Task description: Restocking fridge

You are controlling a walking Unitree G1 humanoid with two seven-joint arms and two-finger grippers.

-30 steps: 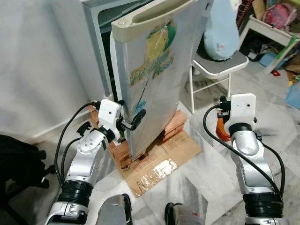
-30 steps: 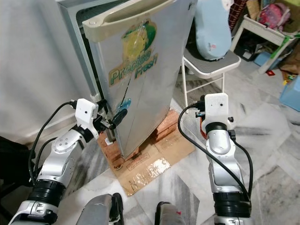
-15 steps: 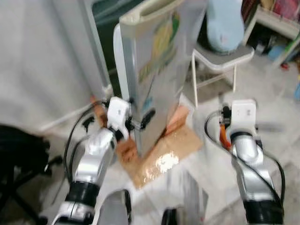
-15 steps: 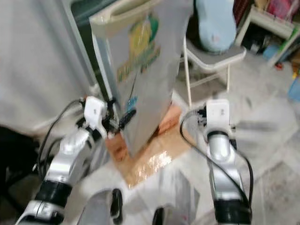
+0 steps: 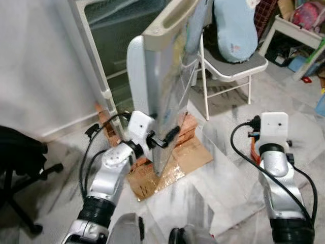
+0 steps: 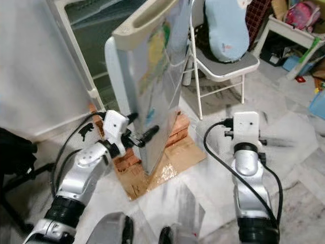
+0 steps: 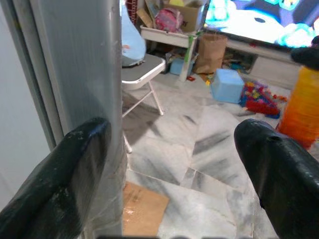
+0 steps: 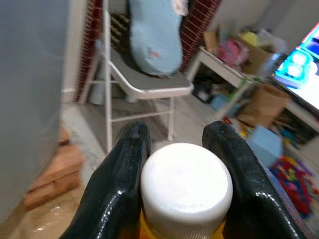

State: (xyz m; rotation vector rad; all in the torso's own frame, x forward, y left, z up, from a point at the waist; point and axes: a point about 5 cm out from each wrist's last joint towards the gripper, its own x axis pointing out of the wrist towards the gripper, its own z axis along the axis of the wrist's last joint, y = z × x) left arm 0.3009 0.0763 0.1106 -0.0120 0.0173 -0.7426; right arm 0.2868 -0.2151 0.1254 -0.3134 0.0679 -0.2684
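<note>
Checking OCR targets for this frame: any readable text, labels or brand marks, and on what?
Nothing legible.
Fridge door: yellow-green sticker, seen edge-on and blurred; lettering can't be read.
Bottle in the right tool: plain white cap, no print visible.

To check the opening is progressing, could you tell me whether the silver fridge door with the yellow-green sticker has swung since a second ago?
Yes. The silver fridge door has swung further open, away from the white fridge frame, uncovering more interior; the left gripper is at its edge.

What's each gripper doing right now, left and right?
Left gripper: open, one finger against the edge of the fridge door.
Right gripper: closed on an orange bottle with a white cap.
</note>
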